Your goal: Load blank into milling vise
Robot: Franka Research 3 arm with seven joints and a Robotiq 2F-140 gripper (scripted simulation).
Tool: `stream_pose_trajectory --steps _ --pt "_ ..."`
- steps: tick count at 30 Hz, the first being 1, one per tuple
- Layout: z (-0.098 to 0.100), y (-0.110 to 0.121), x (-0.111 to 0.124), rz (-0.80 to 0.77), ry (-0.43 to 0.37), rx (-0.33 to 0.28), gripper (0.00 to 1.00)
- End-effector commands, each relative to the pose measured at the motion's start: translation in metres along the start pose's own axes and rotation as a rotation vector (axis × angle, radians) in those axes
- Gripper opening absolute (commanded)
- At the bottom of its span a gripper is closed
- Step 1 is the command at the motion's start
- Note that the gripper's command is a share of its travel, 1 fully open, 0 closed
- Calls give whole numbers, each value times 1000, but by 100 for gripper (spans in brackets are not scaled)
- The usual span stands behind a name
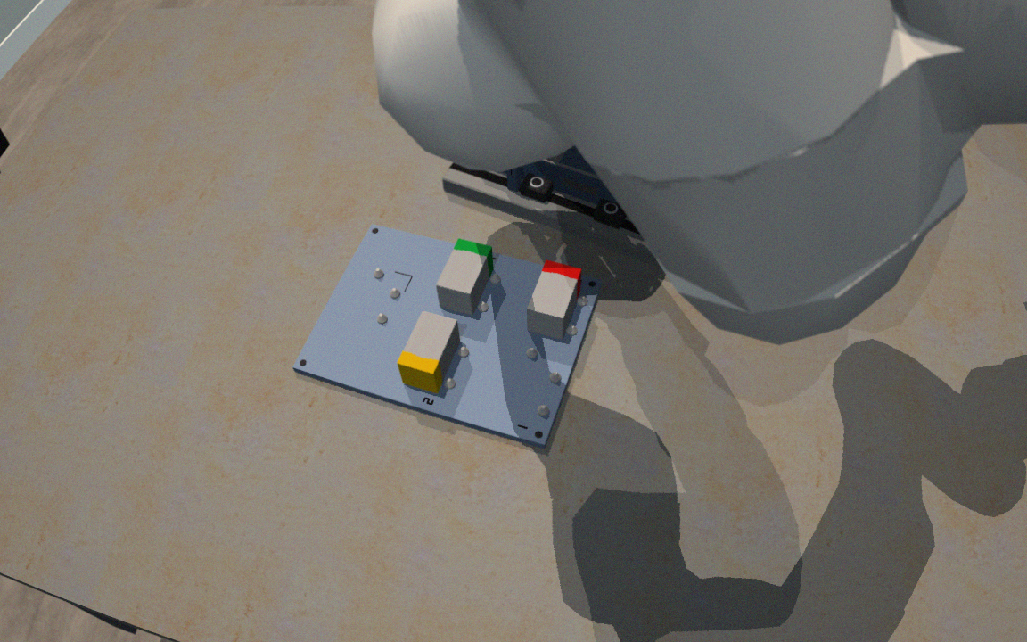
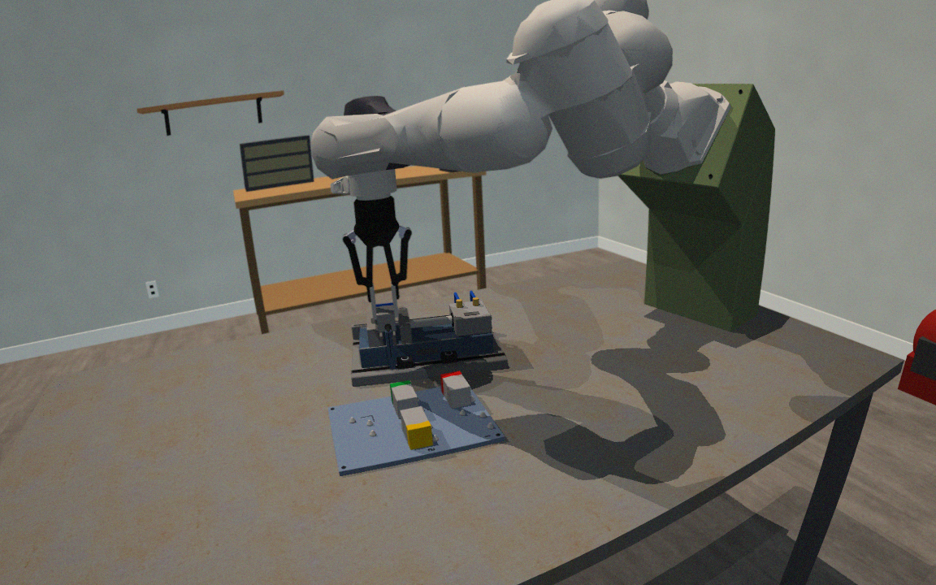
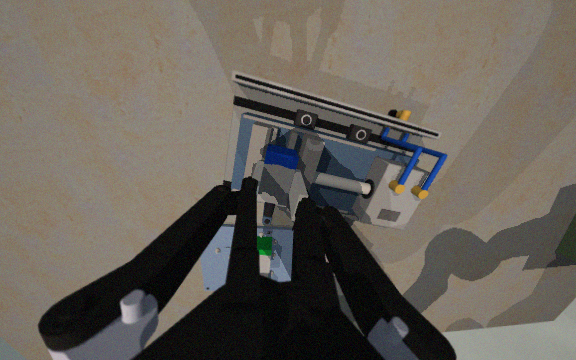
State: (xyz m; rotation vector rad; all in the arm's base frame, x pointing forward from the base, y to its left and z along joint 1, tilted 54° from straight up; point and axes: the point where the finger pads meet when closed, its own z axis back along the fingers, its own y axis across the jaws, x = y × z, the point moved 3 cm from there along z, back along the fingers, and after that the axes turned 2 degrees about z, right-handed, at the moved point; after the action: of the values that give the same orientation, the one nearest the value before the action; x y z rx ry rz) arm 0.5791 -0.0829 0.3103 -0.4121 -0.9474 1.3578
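We see the blue-ended blank (image 3: pixel 281 167) clamped between the fingers of our gripper (image 3: pixel 274 197), which points straight down over the milling vise (image 2: pixel 420 348). In the wrist view the blank's blue end sits at about 12 o'clock from the fingertips, with its grey body running back toward them. We cannot tell whether the blank already rests on the low bars or hangs just above them.

At 3 o'clock from the blank in the wrist view stands the grey end block with blue hoses (image 3: pixel 393 192), and a pale rod (image 3: pixel 340 184) reaches from it toward the blank.

In the top view the infeed plate (image 1: pixel 341 327) lies at about 7 o'clock from the vise and carries three blanks. The green-ended blank (image 1: pixel 464 275) sits near the plate's far edge, the red-ended blank (image 1: pixel 554 299) at 3 o'clock from it near the plate's right edge, and the yellow-ended blank (image 1: pixel 428 351) at 7 o'clock from the green one. All three lie apart from one another.

Our arm (image 2: pixel 457 123) reaches out from the green pedestal (image 2: pixel 711 232).
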Motion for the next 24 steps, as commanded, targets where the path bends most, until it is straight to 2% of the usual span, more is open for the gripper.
stream_pose_trajectory --steps 1,8,9,24 --pt "0 0 0 -4 2 -3 0" --pt "0 0 0 -4 2 -3 0" --pt "0 0 0 0 0 0 100" --pt "0 0 0 0 0 0 100"
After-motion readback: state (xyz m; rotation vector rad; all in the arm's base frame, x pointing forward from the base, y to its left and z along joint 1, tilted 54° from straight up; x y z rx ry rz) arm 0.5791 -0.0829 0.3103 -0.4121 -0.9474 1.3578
